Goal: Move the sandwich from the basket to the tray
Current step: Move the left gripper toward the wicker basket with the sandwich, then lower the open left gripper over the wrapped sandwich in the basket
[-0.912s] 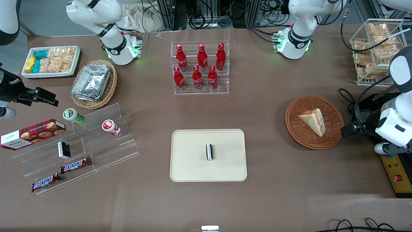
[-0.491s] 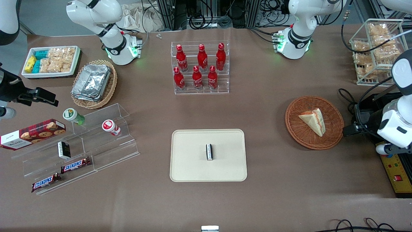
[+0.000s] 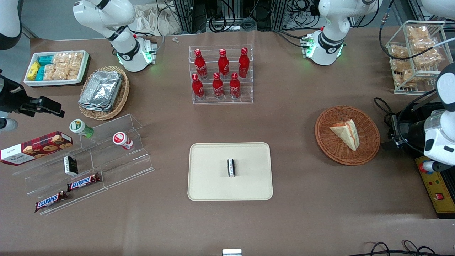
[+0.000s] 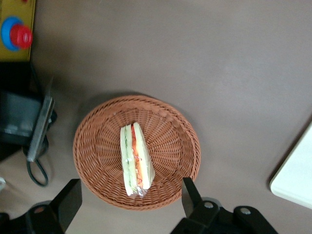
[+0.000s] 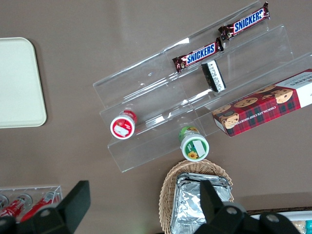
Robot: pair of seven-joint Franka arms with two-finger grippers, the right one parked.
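The left arm's gripper is near the right edge of the front frame, its fingers apart; the triangular white-bread sandwich is resting untouched in the round reddish-brown wicker basket, right of the cream rectangular tray; the grasp is probably not yet begun.

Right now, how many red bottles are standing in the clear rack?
6: three on the upper step, three on the lower step, nearer the camera. The open claw hovers above the basket.
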